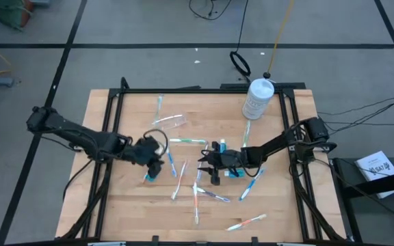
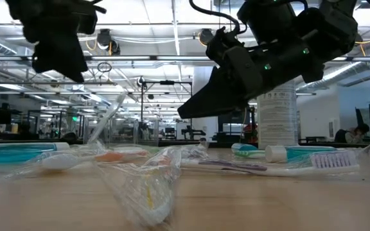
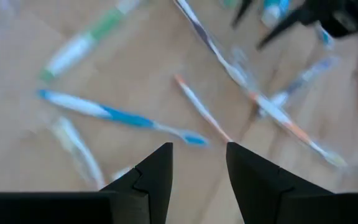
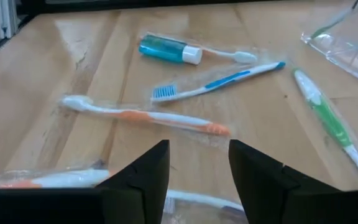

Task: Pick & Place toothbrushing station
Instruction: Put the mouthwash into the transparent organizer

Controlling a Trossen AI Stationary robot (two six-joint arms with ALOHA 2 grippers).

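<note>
Toothbrushes (image 1: 183, 141) lie scattered across the middle of the high view, the clear cup (image 1: 170, 121) on its side above them, so nothing is gathered yet; both grippers hang empty with fingers parted, the left gripper (image 1: 154, 164) left of centre, the right gripper (image 1: 209, 164) beside it; the low view and the right wrist view each show a teal toothpaste tube (image 4: 168, 49) plainly.
</note>
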